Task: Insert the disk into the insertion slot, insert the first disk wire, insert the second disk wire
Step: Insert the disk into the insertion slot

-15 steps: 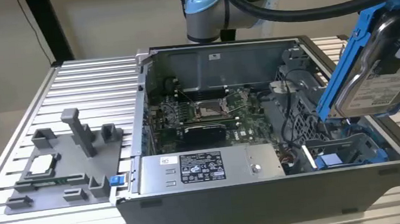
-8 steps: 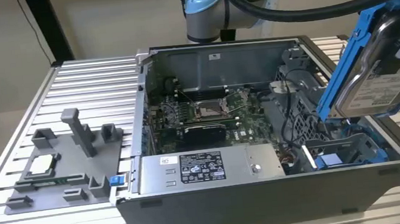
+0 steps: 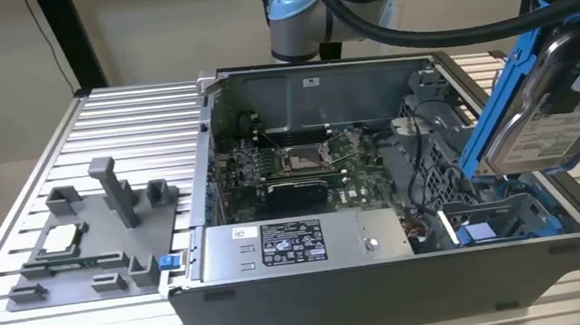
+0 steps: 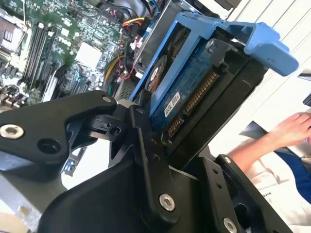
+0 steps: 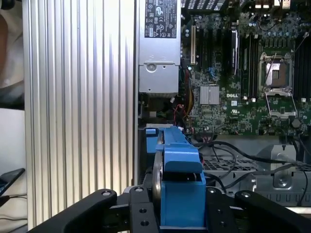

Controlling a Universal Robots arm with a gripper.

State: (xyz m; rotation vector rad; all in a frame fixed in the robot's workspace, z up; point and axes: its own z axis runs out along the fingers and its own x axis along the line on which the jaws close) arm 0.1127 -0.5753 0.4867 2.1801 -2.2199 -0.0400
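Logged the disk [image 3: 537,121] lifted clear of the open computer case [image 3: 386,300], on edge and tilted above the case's end at the exterior view's right, label side outward, blue carrier bracket around it; confirmed the same disk [image 5: 179,191] above the case interior in both wrist views; noted the gripper [image 3: 571,67] with jaws pinching the disk by its flat faces; found the insertion slot [image 3: 515,210] inside the case directly below, apart from the disk; recorded the power-supply box [image 3: 297,244] along the case's near wall, the motherboard [image 3: 301,161] on the case floor; noted a grey fixture [image 3: 87,243] on the table [image 3: 128,117] beside the case at the exterior view's left; spotted a person's hand [image 4: 291,128] outside the case in the second wrist view.
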